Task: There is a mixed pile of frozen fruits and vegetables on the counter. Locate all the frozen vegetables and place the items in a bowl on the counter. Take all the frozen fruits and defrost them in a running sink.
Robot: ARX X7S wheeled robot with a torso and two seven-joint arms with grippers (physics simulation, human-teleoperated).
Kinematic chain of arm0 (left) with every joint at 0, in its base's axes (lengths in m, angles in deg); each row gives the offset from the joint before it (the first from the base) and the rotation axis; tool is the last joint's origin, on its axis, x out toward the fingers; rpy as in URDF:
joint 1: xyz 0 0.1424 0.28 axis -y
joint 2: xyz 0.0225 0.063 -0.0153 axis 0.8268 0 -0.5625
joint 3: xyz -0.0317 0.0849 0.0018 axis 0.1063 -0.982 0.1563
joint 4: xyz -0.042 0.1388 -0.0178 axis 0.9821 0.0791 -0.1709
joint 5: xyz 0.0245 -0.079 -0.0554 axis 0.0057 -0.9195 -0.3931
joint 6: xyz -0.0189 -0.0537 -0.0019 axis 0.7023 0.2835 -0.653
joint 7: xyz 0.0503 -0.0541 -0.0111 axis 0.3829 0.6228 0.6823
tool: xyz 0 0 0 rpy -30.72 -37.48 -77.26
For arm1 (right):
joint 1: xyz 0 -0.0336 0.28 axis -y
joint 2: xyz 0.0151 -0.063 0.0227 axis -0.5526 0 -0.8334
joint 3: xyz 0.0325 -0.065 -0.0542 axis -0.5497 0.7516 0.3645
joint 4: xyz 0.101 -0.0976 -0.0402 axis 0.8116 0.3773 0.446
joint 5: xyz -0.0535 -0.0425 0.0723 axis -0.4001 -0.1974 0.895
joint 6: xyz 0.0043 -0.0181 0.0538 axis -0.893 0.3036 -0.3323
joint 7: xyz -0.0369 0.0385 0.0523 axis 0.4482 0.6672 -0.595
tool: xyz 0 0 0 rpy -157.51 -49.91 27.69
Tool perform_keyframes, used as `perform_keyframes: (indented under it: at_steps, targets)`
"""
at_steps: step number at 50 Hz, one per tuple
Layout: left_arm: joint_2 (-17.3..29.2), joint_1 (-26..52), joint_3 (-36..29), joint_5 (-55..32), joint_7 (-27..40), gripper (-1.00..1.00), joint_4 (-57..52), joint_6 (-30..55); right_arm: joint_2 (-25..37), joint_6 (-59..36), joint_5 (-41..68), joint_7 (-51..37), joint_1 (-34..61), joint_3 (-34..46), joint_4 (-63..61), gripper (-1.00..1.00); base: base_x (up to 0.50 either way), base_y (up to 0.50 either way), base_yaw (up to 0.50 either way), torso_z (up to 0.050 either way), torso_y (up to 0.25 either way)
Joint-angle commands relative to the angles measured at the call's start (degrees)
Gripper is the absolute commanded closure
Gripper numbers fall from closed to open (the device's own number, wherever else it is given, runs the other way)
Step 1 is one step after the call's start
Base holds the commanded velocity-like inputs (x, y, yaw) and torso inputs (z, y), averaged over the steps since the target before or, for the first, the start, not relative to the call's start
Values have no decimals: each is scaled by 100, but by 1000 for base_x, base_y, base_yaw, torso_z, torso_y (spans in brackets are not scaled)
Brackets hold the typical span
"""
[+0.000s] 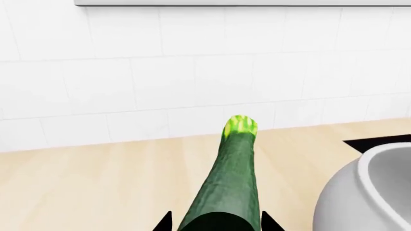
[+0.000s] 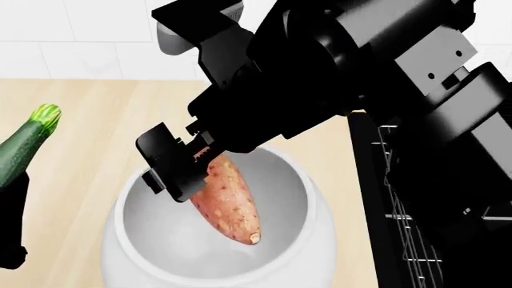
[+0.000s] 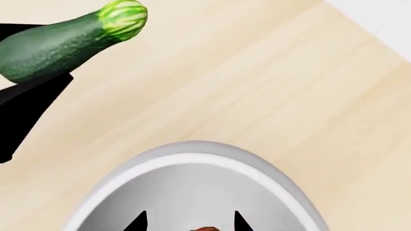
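My right gripper hangs over the large white bowl, shut on the upper end of the pinkish-orange speckled sweet potato. The potato points down into the bowl. In the right wrist view only a sliver of it shows between the fingertips, within the bowl's rim. My left gripper is shut on the dark green zucchini, held above the beige counter just left of the bowl. The zucchini has its light green stem end pointing away. The frozen fruits are out of view.
The black sink with its wire rack lies right of the bowl, mostly hidden by my right arm. A white tiled wall backs the counter.
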Motion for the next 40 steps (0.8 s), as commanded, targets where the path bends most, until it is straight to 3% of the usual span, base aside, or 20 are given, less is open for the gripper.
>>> perform_keyframes:
  at_steps: [1,11,12,22,27,32,40]
  targets:
    - [-147,217,-239,138,76,100,109,21,21,58,34,-128,-179,13,-141,100,0,0,0,0,0]
    - [-101,199,-217,83,85,100,72,40,35,77,63,-205,-225,38,-220,100,0,0,0,0,1]
    - [-102,217,-222,78,90,100,79,47,20,49,119,-269,-213,-31,-123,-100,0,0,0,0,0]
    - [-140,326,-317,79,109,100,85,87,102,-174,412,-492,-72,-209,-298,-100,0,0,0,0,0]
    - [171,-153,179,-208,-5,100,-118,-34,162,-223,531,-556,176,-357,-293,-100,0,0,0,0,0]
    - [-13,191,-157,-69,83,100,-5,82,336,-305,777,-828,278,-588,-510,-100,0,0,0,0,0]
    - [-101,442,-416,2,74,100,18,186,654,-4,1303,-2399,82,-1347,-1042,-100,0,0,0,0,0]
